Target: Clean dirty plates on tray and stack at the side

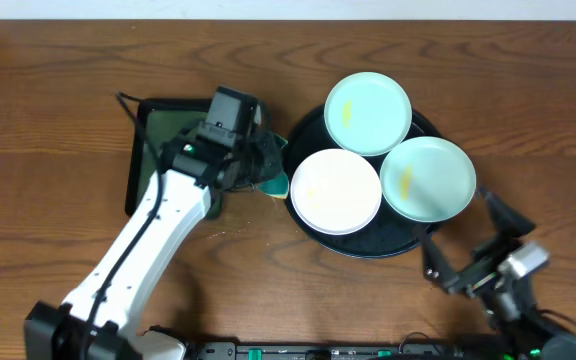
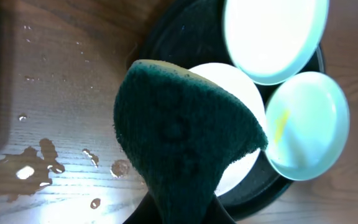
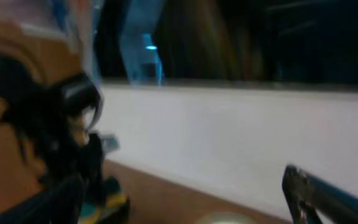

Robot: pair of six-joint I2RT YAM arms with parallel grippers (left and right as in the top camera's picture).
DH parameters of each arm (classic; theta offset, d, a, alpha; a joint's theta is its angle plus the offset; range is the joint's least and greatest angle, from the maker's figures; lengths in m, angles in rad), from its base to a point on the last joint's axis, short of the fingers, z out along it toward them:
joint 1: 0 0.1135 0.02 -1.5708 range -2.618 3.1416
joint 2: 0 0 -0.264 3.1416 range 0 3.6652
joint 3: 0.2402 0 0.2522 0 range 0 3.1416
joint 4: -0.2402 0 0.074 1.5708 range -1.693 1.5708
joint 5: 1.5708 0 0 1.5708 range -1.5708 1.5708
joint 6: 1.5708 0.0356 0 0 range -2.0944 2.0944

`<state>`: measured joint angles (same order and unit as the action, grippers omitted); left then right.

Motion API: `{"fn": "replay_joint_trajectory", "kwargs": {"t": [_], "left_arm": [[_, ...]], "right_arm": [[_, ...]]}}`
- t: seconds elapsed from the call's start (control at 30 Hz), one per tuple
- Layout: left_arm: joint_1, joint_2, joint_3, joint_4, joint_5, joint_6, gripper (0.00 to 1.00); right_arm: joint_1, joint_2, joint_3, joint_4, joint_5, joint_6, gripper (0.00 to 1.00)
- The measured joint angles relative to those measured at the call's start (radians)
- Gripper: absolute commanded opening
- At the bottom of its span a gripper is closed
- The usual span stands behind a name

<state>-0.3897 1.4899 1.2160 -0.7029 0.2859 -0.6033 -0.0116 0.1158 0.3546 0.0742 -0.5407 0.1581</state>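
Observation:
The round black tray (image 1: pixel 313 232) holds three plates. The far plate (image 1: pixel 368 112) and the right plate (image 1: pixel 428 178) are mint with yellow smears. The near-left plate (image 1: pixel 336 190) is white. My left gripper (image 1: pixel 264 166) is shut on a green and yellow sponge (image 1: pixel 274 183) at the tray's left rim, beside the white plate. In the left wrist view the sponge (image 2: pixel 185 137) covers part of the white plate (image 2: pixel 244 87); the smeared plate (image 2: pixel 306 127) lies to its right. My right gripper (image 1: pixel 465 237) is open and empty, just off the tray's front right rim; its view is blurred.
A rectangular dark-green tray (image 1: pixel 140 150) lies left of the round tray, under my left arm. Water drops (image 2: pixel 42 162) lie on the wooden table by the sponge. In the right wrist view the open fingers (image 3: pixel 185 190) face my left arm and a white wall.

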Motion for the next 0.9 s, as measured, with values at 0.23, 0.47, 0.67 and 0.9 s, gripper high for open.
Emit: {"fn": "replay_joint_trajectory", "kwargs": {"t": [0.23, 0.47, 0.67, 0.9], "left_arm": [[-0.037, 0.061, 0.0, 0.056, -0.003, -0.031, 0.07], [-0.126, 0.074, 0.0, 0.201, -0.004, -0.052, 0.07], [-0.183, 0.166, 0.0, 0.24, -0.01, -0.09, 0.07], [-0.187, 0.276, 0.0, 0.239, -0.03, -0.112, 0.07]], "right_arm": [[-0.058, 0.508, 0.729, -0.815, 0.071, -0.218, 0.99], [-0.058, 0.903, 1.063, -1.032, -0.128, -0.264, 0.93], [-0.048, 1.069, 1.075, -1.087, -0.103, -0.173, 0.59], [0.073, 1.277, 1.076, -1.129, 0.091, -0.108, 0.54]]}}
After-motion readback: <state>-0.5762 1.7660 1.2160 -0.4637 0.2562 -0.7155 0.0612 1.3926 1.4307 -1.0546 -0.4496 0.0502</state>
